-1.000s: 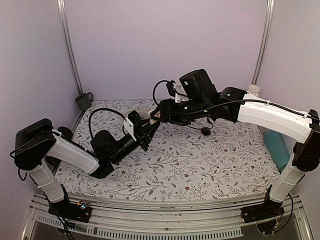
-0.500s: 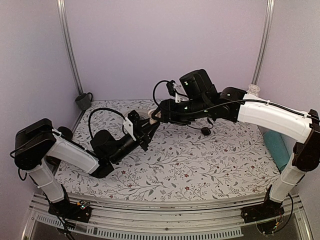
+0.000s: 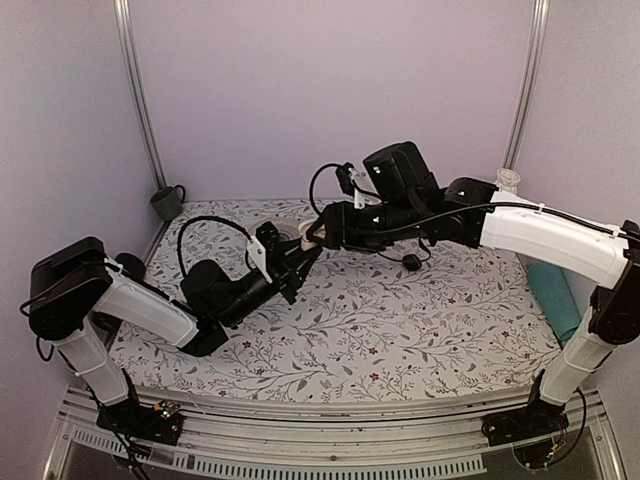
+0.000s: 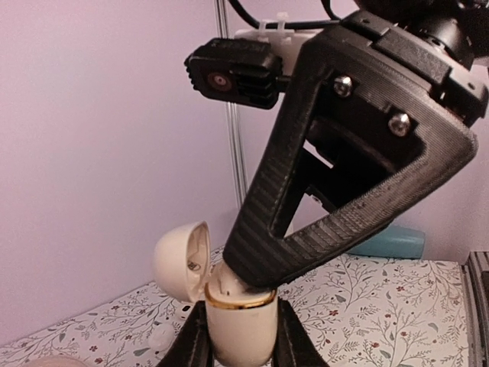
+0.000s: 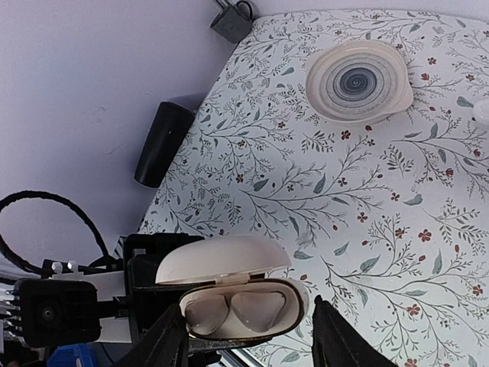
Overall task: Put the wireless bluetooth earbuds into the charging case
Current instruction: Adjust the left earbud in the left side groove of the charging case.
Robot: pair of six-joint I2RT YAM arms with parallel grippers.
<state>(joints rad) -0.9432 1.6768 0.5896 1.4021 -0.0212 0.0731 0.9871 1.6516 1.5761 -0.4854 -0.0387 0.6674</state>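
Left end effector (image 4: pixel 238 345) is clamped on the open charging case (image 5: pixel 246 304). Right end effector (image 5: pixel 248 340), fingers apart, straddles the case rim and holds nothing. Both earbuds (image 5: pixel 258 310) sit in the wells.

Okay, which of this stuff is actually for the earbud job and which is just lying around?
For the job: glossy white pebble-shaped charging case, lid open, in the left gripper; two cream earbuds in its wells; right gripper above.
Lying about: round spiral-patterned dish; black cylinder; teal object; dark cup.
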